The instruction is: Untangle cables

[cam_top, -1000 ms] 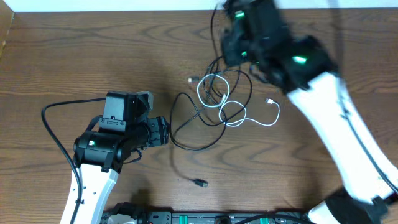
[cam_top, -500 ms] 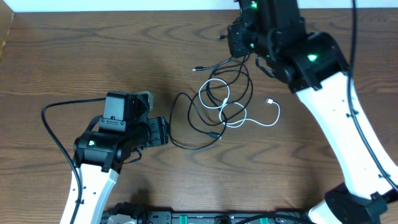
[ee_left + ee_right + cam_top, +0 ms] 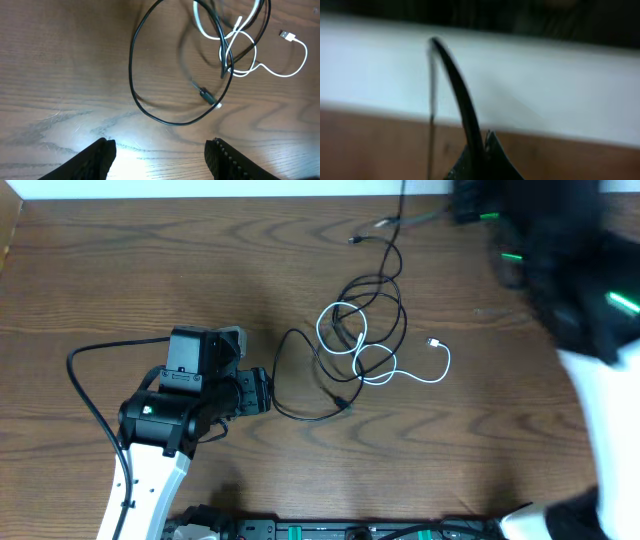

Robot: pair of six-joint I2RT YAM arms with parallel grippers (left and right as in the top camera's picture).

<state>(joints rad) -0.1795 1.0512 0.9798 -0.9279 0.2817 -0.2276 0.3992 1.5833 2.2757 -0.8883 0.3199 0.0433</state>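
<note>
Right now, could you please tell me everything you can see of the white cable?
The white cable is a thin, flexible cord with a smooth, plastic-looking sheath. It lies slack on the wooden table, right of centre in the overhead view, coiled in two rough loops. A tail curves out to the right and ends in a small plug that lies free. Its other end is not clear. The black cables cross through its loops; nothing else touches it.
</note>
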